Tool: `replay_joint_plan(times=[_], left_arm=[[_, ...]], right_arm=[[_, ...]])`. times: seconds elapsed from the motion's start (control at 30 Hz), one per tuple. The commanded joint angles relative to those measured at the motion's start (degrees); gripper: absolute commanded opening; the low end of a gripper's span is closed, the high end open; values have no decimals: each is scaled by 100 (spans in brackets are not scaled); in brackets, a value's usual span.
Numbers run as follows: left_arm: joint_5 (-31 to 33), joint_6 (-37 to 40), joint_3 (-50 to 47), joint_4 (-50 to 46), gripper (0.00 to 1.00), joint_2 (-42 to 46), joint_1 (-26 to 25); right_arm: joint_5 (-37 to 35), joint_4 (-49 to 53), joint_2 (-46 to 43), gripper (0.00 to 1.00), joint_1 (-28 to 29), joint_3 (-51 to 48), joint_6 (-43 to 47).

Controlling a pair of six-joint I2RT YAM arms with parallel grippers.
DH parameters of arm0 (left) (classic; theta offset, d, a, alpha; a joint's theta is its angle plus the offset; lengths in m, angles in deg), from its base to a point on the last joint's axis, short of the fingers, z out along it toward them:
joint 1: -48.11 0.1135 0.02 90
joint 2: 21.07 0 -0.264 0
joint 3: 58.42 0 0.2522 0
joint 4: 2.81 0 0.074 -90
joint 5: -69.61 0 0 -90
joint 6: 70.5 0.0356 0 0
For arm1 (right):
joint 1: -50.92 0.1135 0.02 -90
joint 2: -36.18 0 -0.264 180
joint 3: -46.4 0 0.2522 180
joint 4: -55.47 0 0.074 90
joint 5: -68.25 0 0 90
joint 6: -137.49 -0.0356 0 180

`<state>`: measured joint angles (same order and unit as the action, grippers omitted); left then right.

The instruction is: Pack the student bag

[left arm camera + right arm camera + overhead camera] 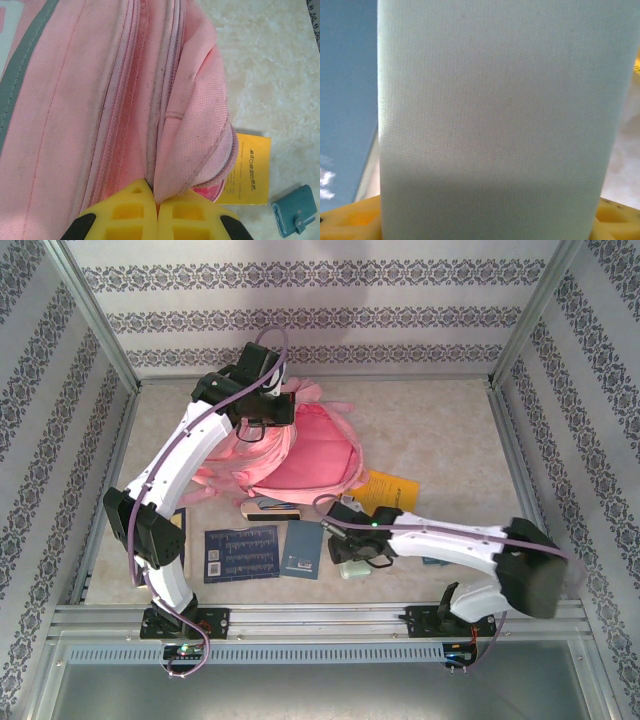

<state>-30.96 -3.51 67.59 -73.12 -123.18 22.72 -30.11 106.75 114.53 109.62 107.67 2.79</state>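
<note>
The student bag (pixel 305 455), a large pink backpack, lies at the back middle of the table with its mouth gaping toward the front. My left gripper (pixel 268 408) is at the bag's far top. In the left wrist view that gripper (pixel 157 201) is shut on a fold of the bag's pink fabric (pixel 192 135) beside the zip. My right gripper (pixel 352 556) is low over a pale green case (pixel 352 570) near the front. Up close, the case (pixel 495 115) fills the gap between the yellow fingers (pixel 350 217), its sides against both pads.
A dark blue booklet (pixel 241 553) and a teal booklet (pixel 302 548) lie in front of the bag. Just behind them lies a flat pouch (pixel 272 510). A yellow booklet (pixel 385 492) lies at the bag's right, a small blue wallet (pixel 297 210) beyond it. Patterned walls enclose the table.
</note>
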Motion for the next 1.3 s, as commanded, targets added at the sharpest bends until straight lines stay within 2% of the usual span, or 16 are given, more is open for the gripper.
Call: replay_joint_plan(times=[0.0, 0.23, 0.47, 0.53, 0.63, 0.7, 0.83, 1.1, 1.2, 1.27], left_arm=[[-206, 219, 311, 87, 0, 320, 38], [-595, 509, 239, 284, 0, 478, 30], [-1272, 713, 157, 563, 0, 584, 37], [-1385, 769, 150, 585, 0, 634, 32], [-1905, 852, 72, 730, 0, 706, 35], [-2250, 909, -49, 867, 0, 769, 25], [-2503, 1034, -348, 949, 0, 933, 28], [-2560, 878, -275, 992, 0, 956, 32], [-2622, 782, -240, 1046, 0, 895, 30], [-2621, 738, -226, 1075, 0, 864, 26]], right_arm=[[-173, 346, -812, 62, -101, -181, 3], [-169, 354, -2376, 62, -581, -325, 441], [1037, -450, -3071, 64, -1921, -397, 901], [1291, -447, -3022, 64, -2244, -325, 915], [1761, -544, -2892, 64, -2600, -234, 955], [2062, -683, -2799, 66, -2756, -160, 931], [2377, -883, -2496, 66, -3022, 158, 732], [2727, -1907, -1366, 65, -3145, 531, -759], [2963, -2661, -814, 65, -3079, 501, -1624], [2863, -2734, -406, 65, -2937, 748, -1856]])
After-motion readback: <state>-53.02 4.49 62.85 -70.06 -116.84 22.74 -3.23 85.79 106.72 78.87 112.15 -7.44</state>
